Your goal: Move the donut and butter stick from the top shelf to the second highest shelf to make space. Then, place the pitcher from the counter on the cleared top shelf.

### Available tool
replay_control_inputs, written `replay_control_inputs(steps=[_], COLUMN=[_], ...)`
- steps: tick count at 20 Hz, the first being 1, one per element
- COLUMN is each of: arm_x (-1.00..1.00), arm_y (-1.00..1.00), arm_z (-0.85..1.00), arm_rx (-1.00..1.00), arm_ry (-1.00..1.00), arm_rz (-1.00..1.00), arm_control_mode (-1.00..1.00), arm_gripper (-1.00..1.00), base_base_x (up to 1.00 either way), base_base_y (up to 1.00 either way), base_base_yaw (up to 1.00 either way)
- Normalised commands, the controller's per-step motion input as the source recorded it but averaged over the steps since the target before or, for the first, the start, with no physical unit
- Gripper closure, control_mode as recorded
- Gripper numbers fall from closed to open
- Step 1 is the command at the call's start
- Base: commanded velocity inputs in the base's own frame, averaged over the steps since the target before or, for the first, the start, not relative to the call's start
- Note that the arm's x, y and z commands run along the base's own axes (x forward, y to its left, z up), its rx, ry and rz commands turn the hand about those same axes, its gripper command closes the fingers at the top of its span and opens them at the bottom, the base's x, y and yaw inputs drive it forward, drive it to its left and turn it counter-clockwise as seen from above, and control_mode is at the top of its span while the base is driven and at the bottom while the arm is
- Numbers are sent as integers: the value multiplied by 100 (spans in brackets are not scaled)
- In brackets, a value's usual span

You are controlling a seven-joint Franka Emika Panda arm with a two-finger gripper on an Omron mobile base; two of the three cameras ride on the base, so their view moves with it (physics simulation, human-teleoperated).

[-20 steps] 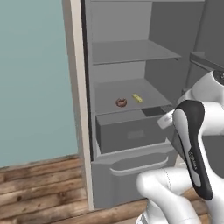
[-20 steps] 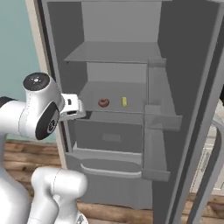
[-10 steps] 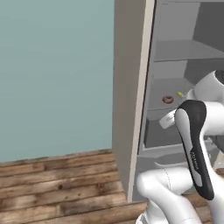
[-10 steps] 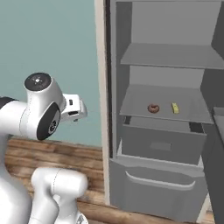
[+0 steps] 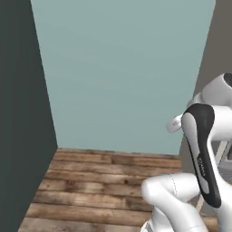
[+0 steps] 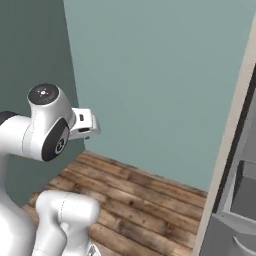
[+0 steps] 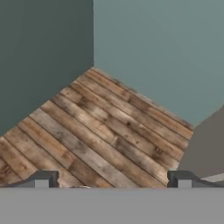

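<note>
My gripper [image 7: 113,183] is open, its two dark fingertips [image 7: 41,179] standing wide apart with nothing between them. It faces a wooden floor and a wall corner. The white hand also juts out from the arm in the right base view [image 6: 84,125]. A strip of the open fridge [image 6: 235,200] with grey lower drawer fronts sits at the right edge of the right base view. The donut, the butter stick, the pitcher, the counter and both shelves are out of view.
A pale teal wall [image 5: 122,72] faces me, with a dark grey wall [image 5: 20,118] at the left. Wooden plank floor [image 7: 100,131] runs below them. The fridge's pale side panel [image 6: 227,145] stands upright at the right.
The whole picture has swung left as the base turned; the fridge with the donut and butter slid off to the right. The gripper stays open and empty.
</note>
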Motion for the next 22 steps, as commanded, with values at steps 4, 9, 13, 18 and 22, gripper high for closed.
replay_control_inputs(steps=[4,9,13,18,22], arm_x=[0,0,0,0,0], arm_y=[0,0,0,0,0], arm_z=[0,0,0,0,0], arm_rx=[0,0,0,0,0], arm_ry=[0,0,0,0,0], arm_rz=[0,0,0,0,0], arm_control_mode=[100,100,100,100,100], arm_gripper=[-100,-100,-100,-100,-100], base_base_x=[-21,-25,-4,0,0], base_base_y=[96,97,98,66,23], base_base_yaw=[13,3,40,79,93])
